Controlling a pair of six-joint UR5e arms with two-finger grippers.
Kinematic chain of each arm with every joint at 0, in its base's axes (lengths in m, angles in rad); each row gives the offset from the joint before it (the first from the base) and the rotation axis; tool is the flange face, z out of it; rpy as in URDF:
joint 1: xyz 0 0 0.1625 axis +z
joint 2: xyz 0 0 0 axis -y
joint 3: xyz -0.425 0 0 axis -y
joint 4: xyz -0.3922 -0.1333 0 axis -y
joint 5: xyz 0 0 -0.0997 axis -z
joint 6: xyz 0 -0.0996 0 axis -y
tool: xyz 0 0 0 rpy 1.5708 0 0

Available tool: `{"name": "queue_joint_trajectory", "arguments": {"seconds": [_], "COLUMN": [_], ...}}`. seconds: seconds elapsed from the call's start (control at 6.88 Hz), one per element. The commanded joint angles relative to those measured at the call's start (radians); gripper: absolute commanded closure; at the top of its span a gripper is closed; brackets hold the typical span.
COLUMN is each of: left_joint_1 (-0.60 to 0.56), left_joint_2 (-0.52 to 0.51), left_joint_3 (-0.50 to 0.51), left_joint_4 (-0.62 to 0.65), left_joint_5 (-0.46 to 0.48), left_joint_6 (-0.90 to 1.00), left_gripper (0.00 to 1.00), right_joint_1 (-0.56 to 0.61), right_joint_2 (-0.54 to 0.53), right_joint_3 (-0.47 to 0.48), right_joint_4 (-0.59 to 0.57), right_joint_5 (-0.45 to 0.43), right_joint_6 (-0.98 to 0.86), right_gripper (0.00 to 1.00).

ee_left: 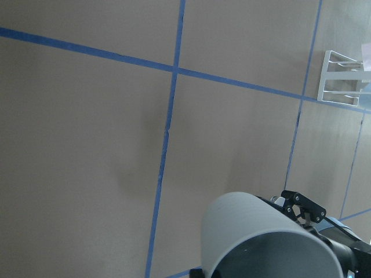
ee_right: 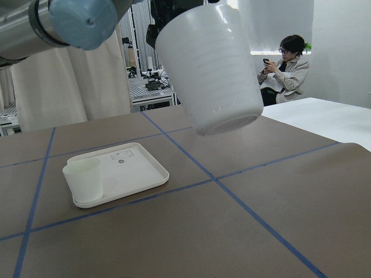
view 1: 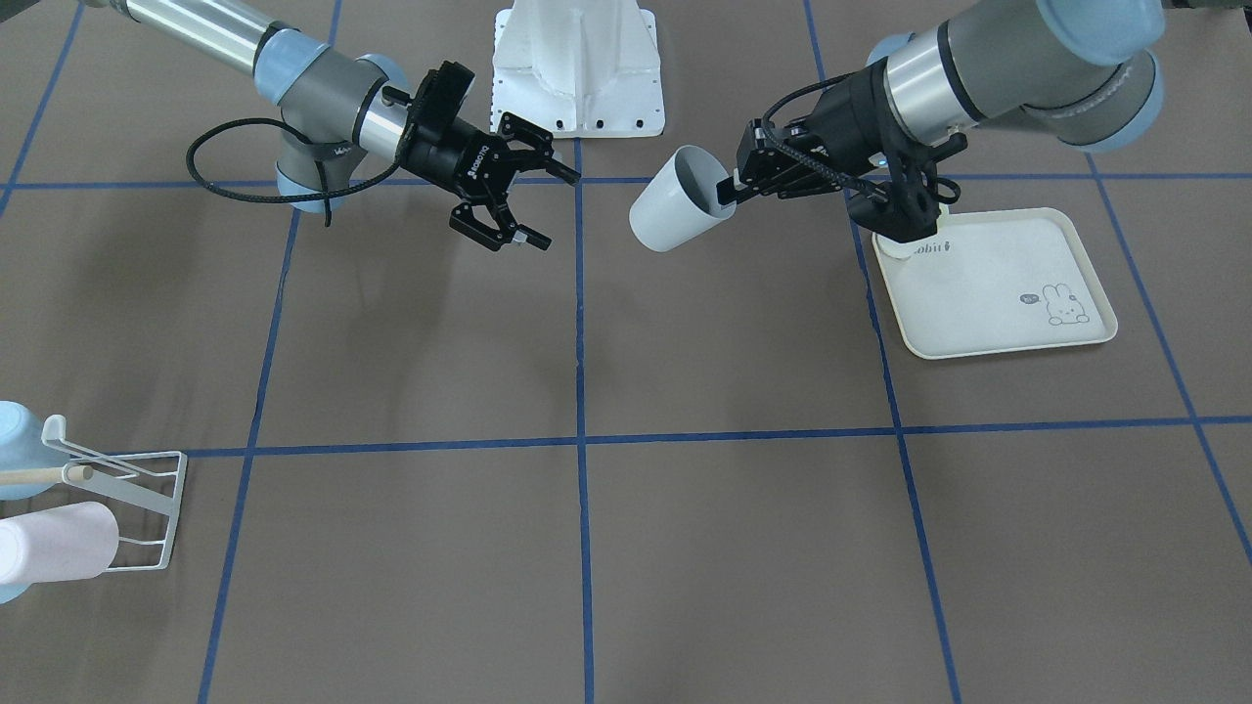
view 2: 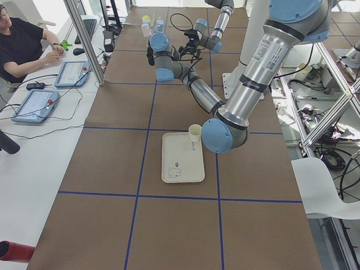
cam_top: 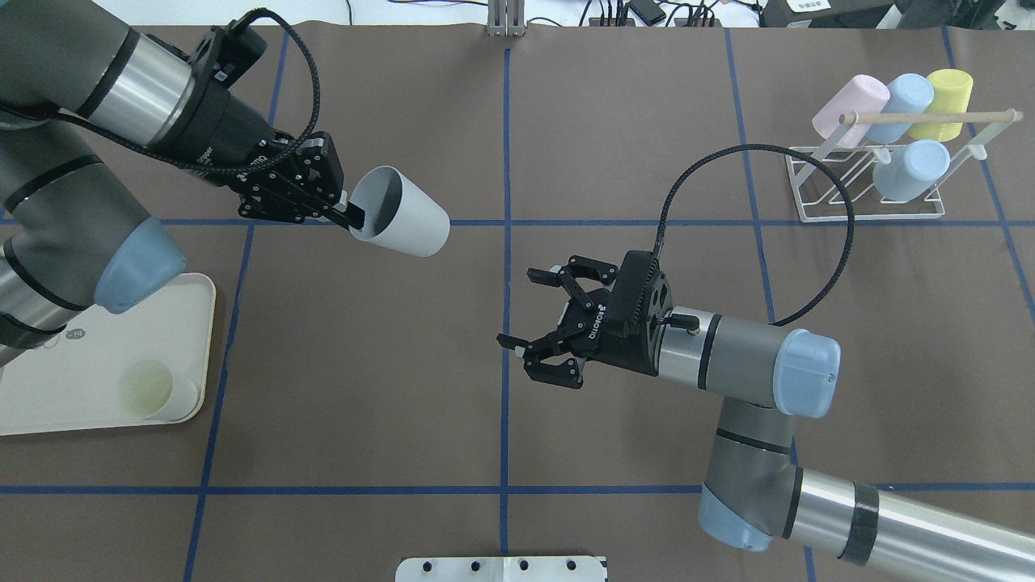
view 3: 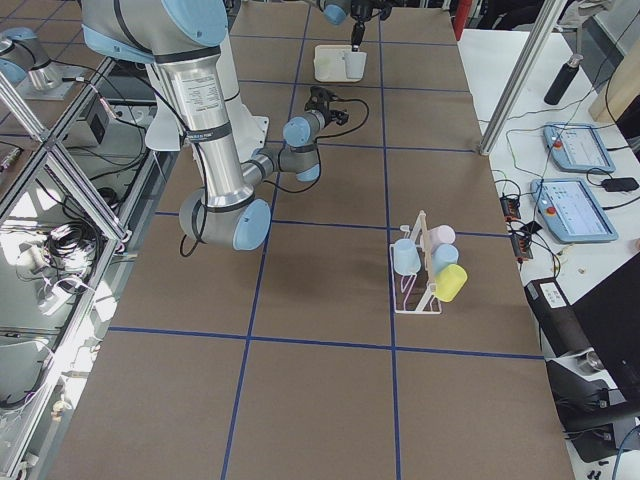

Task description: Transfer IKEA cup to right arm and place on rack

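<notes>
The IKEA cup (cam_top: 400,212) is pale grey-white and hangs tilted in the air, base pointing toward the table's middle. My left gripper (cam_top: 349,215) is shut on its rim, one finger inside the mouth; the cup (view 1: 675,201) shows the same grip from the front. My right gripper (cam_top: 540,318) is open and empty, about a hand's width right of and below the cup, its fingers (view 1: 518,186) spread toward it. The right wrist view shows the cup (ee_right: 208,63) close ahead and above. The white wire rack (cam_top: 869,182) stands at the far right with several cups on its prongs.
A cream rabbit-print tray (cam_top: 57,380) lies at the near left with a pale yellow cup (cam_top: 154,390) on it. The robot's white base (view 1: 577,68) sits at the table's edge. People sit at side desks (view 2: 25,45) beyond the table.
</notes>
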Motion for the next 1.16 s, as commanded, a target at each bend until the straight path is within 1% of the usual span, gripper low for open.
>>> {"name": "queue_joint_trajectory", "arguments": {"seconds": [0.0, 0.29, 0.58, 0.73, 1.02], "left_joint_1": [0.087, 0.140, 0.146, 0.169, 0.178], "left_joint_2": [-0.033, -0.059, -0.088, -0.091, -0.094], "left_joint_3": [0.031, 0.034, 0.083, 0.088, 0.099], "left_joint_4": [-0.071, -0.071, -0.073, -0.073, -0.073], "left_joint_5": [0.000, 0.003, 0.012, 0.050, 0.064], "left_joint_6": [-0.009, -0.007, -0.007, -0.007, -0.007], "left_gripper": [1.00, 1.00, 1.00, 1.00, 1.00], "right_joint_1": [-0.002, -0.002, -0.003, -0.003, -0.003], "right_joint_2": [0.002, 0.005, 0.008, 0.012, 0.012], "right_joint_3": [-0.016, -0.016, -0.016, -0.016, -0.016], "right_joint_4": [0.042, 0.041, 0.041, 0.041, 0.041], "right_joint_5": [-0.003, -0.003, -0.003, -0.003, -0.003], "right_joint_6": [-0.013, -0.039, -0.042, -0.042, -0.042], "right_gripper": [0.02, 0.01, 0.01, 0.01, 0.01]}}
